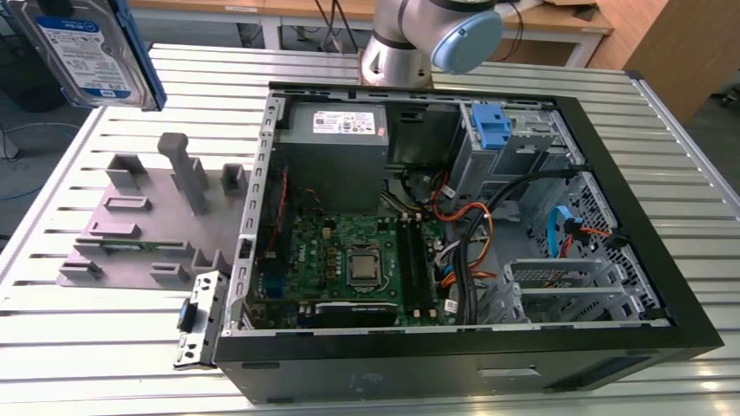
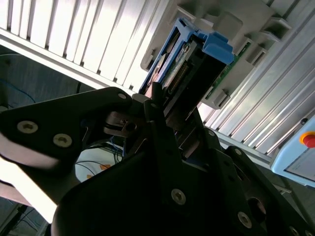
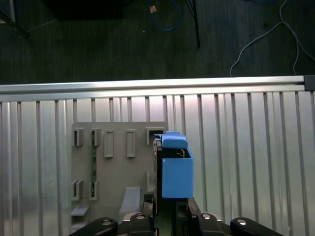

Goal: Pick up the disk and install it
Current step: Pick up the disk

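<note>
The disk hangs high above the table at the exterior view's far left, label face showing, a blue rail along its side. In both wrist views my gripper is shut on it. In the first wrist view the disk stands edge-on with its blue rail, above the grey fixture plate. The second wrist view shows the disk sticking out past the dark fingers, its connector edge and blue rails visible. The open computer case lies to the exterior view's right of it.
The grey fixture plate with upright posts lies on the slatted table beside the case. Inside the case are a grey power supply, a motherboard, cables, a blue latch and metal drive bays. The arm's base stands behind the case.
</note>
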